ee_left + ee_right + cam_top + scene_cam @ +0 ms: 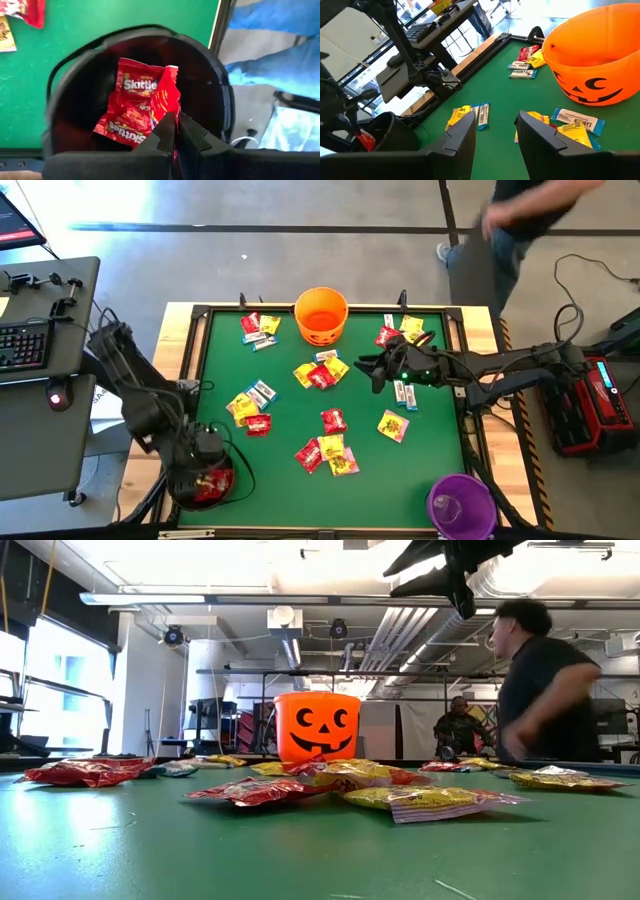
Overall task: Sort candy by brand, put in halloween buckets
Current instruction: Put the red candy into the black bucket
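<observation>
Red, yellow and white-with-blue candy packets (322, 375) lie scattered on the green table. The orange bucket (320, 315) stands at the far edge, and the purple bucket (460, 505) at the near right corner. The black bucket (205, 480) at the near left corner holds red Skittles packets (125, 127). My left gripper (176, 135) hangs over its mouth, shut on a red packet. My right gripper (495, 140) hovers open and empty above the candy right of centre, near the orange bucket (595, 60). My left gripper pinches a red Skittles packet by one edge (169, 107) between its two fingers. The fingers point steeply down into the black bucket's mouth (215, 90). The packet stands inside the rim, over another red packet. I cannot tell whether the two touch.
A raised black rim (480, 420) frames the table. A desk with a keyboard (30, 340) stands off the left edge, and a red and black box (590, 405) off the right. A person (530, 220) moves beyond the far right corner.
</observation>
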Motion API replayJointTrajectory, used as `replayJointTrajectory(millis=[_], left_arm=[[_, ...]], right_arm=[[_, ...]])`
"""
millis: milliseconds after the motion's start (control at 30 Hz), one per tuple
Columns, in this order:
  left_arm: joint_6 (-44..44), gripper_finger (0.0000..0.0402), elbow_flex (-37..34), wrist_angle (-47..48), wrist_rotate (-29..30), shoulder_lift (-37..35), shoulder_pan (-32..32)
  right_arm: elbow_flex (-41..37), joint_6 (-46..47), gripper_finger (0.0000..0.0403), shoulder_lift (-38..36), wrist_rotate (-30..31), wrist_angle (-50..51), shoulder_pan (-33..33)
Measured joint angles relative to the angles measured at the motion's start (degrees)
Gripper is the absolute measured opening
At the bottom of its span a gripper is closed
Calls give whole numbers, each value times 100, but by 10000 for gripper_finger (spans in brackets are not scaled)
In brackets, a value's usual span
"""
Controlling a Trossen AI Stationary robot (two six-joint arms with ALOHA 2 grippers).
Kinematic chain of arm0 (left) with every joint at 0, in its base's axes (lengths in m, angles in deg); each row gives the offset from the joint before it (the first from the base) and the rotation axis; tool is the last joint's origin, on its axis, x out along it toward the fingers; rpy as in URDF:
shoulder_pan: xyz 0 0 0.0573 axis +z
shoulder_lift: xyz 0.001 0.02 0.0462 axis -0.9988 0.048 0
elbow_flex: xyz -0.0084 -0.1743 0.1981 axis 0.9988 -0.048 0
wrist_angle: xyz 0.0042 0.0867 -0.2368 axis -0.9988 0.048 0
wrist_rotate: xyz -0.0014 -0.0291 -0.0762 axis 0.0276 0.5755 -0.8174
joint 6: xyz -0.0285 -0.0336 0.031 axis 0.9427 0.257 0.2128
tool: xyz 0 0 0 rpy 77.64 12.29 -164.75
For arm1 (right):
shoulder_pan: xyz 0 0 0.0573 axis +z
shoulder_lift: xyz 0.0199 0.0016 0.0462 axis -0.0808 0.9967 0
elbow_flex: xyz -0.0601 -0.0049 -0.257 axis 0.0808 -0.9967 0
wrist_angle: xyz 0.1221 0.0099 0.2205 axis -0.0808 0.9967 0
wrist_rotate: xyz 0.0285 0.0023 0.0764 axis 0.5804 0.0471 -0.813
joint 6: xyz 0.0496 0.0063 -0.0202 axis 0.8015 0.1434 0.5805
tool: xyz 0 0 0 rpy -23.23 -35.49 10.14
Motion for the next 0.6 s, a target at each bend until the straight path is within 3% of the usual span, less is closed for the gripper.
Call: replayJointTrajectory(millis=[333, 600], left_arm=[[196, 3, 0, -288, -5, 705, -120], [195, 73, 295, -83, -9, 618, -144]], right_arm=[[0, -200, 129, 2, -15, 200, 0], [0, -592, 141, 2, -332, 243, 0]])
